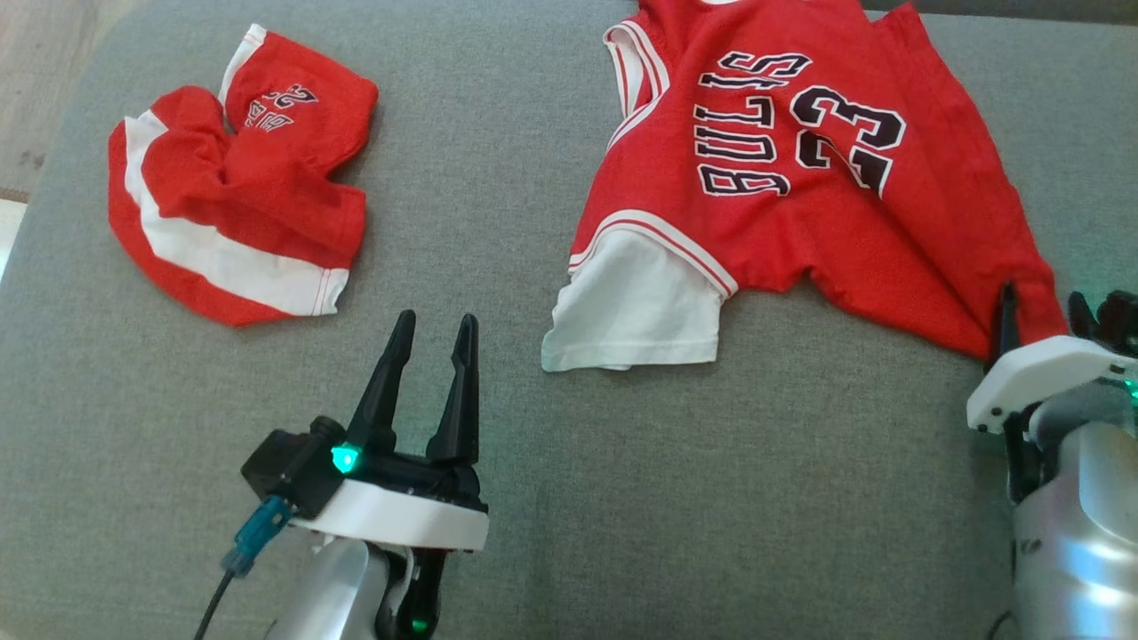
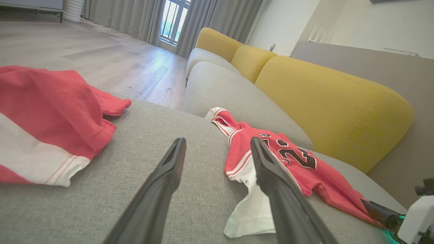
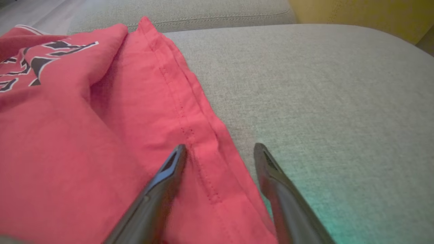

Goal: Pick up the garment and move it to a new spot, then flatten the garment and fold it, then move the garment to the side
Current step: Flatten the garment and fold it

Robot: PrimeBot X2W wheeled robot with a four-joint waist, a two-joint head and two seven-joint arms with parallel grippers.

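Right gripper (image 1: 1042, 298), head view: at the near right corner of the red Bulls jersey (image 1: 782, 204), fingers apart, nothing held. We see the jersey lying crumpled on the right half of the grey sofa cushion (image 1: 533, 498), with its white sleeve (image 1: 636, 307) at the jersey's near left. Left gripper (image 1: 436, 320) sits near and left of centre, fingers apart and empty. It is over bare cushion between the jersey and the red-and-white shorts (image 1: 240, 196) at far left.

Left wrist view: Left gripper (image 2: 217, 142) is spread over bare cushion (image 2: 142, 128). The shorts (image 2: 51, 112) are to the left, the jersey (image 2: 305, 173) to the right, and a yellow backrest (image 2: 322, 98) beyond.

Right wrist view: Right gripper (image 3: 220, 147) straddles the jersey's stitched hem (image 3: 200, 135), one finger over red cloth (image 3: 101, 135) and the other over bare cushion (image 3: 322, 101). We cannot tell if the tips touch the cloth.

We judge this is the flattening step, with the grasp not yet made. We take the jersey as the garment, since the right arm is lined up on it. The next move calls for lowering onto the hem and closing on the edge. It should pinch all the layers at the corner, or the cloth may slip when pulled.
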